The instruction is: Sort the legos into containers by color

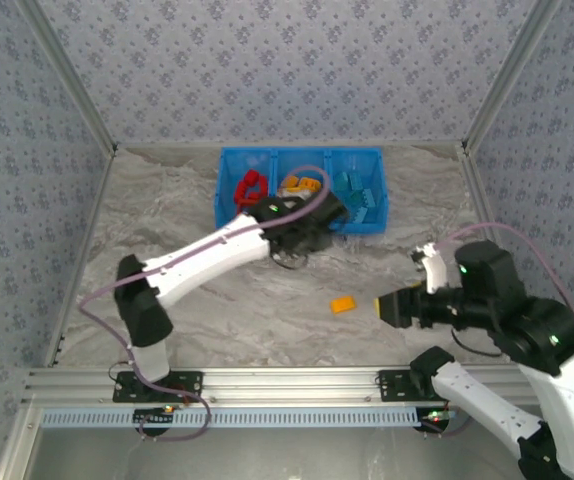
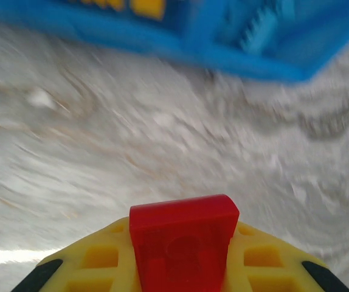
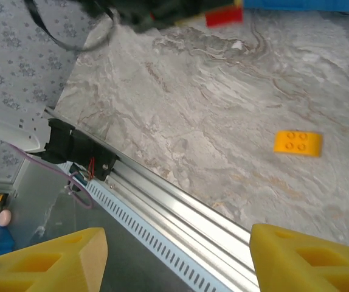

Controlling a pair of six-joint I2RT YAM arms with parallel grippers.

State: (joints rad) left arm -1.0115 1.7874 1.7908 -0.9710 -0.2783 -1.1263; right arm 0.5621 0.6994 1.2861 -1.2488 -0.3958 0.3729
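Just short of the blue bin (image 1: 367,226), the left jaws are clamping a red brick (image 2: 183,240), clearest from the wrist, while the right jaws are hanging apart above the worktop (image 1: 267,310) near a lone yellow-orange brick (image 3: 298,143).

Top camera high over the near edge, whole table (image 1: 217,310) below, left wrist low, close, facing the blue bin (image 2: 132,33), right wrist angled down, sharing the yellow brick (image 3: 298,143) with top
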